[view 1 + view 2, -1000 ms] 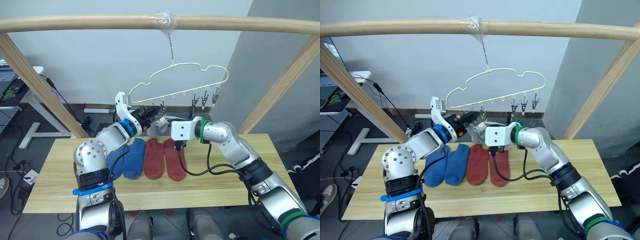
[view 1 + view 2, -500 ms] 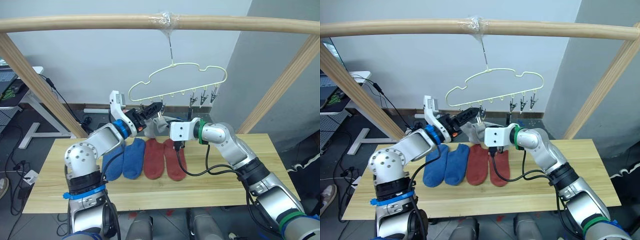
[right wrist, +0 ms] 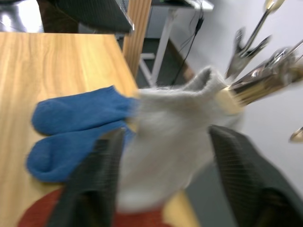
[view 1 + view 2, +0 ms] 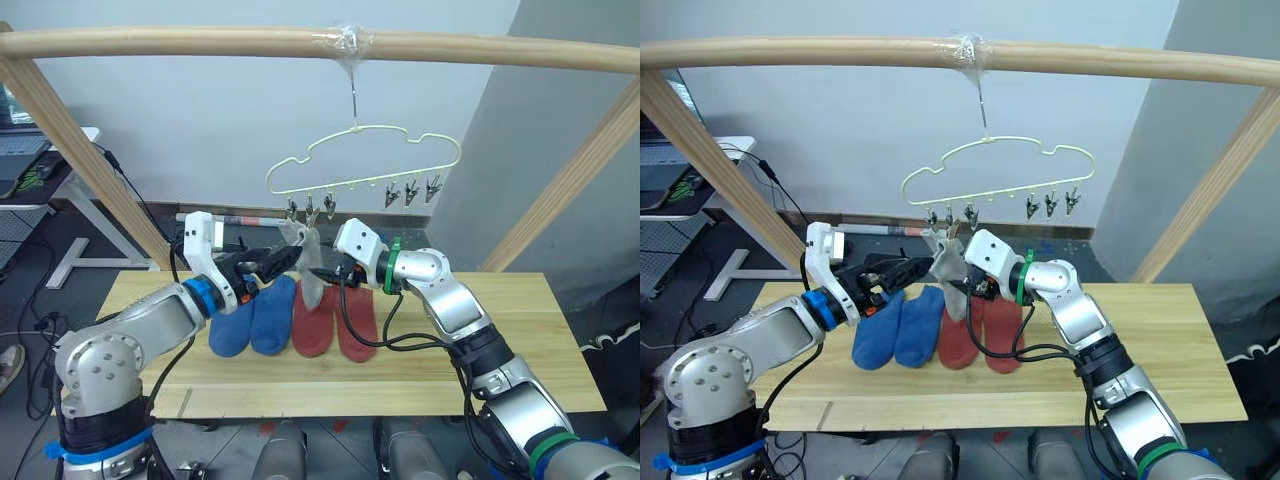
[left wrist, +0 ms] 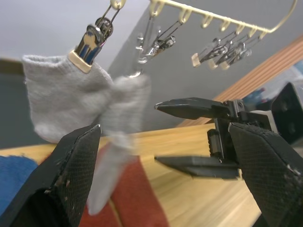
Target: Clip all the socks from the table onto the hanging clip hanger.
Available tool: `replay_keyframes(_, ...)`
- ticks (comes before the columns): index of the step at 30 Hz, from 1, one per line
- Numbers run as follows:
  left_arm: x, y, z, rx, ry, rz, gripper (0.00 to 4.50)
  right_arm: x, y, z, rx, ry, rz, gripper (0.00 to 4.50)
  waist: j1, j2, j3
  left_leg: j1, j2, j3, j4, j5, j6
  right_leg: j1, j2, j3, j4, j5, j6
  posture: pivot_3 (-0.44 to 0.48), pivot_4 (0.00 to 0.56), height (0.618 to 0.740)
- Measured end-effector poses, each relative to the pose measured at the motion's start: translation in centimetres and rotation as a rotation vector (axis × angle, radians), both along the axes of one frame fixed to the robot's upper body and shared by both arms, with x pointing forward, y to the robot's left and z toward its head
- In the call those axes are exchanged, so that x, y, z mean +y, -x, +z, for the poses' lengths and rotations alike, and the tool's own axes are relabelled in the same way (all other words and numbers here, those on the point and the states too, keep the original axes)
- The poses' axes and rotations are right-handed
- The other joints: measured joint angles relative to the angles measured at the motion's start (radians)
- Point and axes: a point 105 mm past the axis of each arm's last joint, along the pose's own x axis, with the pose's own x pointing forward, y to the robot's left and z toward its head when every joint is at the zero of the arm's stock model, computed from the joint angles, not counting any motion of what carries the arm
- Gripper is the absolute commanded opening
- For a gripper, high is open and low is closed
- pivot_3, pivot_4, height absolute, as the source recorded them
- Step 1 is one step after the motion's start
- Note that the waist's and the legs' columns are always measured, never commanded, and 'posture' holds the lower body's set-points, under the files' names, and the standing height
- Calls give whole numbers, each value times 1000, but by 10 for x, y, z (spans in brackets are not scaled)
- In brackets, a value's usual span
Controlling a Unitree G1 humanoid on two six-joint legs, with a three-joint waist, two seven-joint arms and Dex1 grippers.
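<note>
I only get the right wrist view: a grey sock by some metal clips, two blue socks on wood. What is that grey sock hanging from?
Observer: A clip on the pale yellow clip hanger, which hooks over a wooden pole overhead.
Operator: Any socks I can't count from here?
Observer: Two rust red socks lie on the table beside the blue socks.
Operator: Is the other arm holding something?
Observer: No. The left gripper is next to the grey sock, its fingers apart with nothing between them.
</note>
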Motion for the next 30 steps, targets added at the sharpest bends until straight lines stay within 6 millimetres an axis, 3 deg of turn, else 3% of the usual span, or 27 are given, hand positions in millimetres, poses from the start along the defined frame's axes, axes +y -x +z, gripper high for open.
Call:
replay_keyframes(2,-2,1,1,-59,-68,0,4500,-9,1,-8,44,-4,-27,4475,2,0,0,0,0,0,0,0,0,0,0,0,0,-1,-2,135,169,740)
replay_keyframes(7,-17,1,-9,-186,-204,-6,4500,-60,0,-21,93,9,-158,4475,8,0,0,-3,0,1,0,0,0,-3,0,1,-1,-1,-2,115,170,740)
replay_keyframes(12,-40,-5,-10,-313,-236,8,4500,-81,12,5,90,-118,-186,4475,2,0,0,-3,0,1,-1,0,0,-3,0,1,-1,-2,-2,106,170,740)
replay_keyframes(14,-42,-12,-10,-364,-261,41,4091,-88,19,16,93,-150,-173,4500,0,0,0,-3,0,2,-1,0,0,-3,0,2,0,-2,-2,78,170,740)
replay_keyframes(17,-47,-25,-15,-418,-275,102,3279,-97,30,32,107,-194,-154,4500,-1,1,0,-3,0,2,0,0,1,-3,0,2,-1,-1,-2,54,169,740)
replay_keyframes(20,-64,-38,-21,-458,-282,137,2344,-100,38,48,77,-199,-134,4500,-1,0,0,-3,0,2,0,0,1,-3,0,2,-1,-1,-2,44,168,740)
replay_keyframes(24,-82,-50,-20,-507,-286,171,2344,-101,39,58,63,-215,-149,4500,-3,0,0,-3,0,2,0,0,1,-3,0,2,-1,1,3,16,167,740)
replay_keyframes(30,-83,-72,-23,-513,-280,278,2344,-104,36,65,35,-225,-186,4500,-11,0,0,-3,0,2,0,0,1,-3,0,2,-1,2,4,-11,166,740)
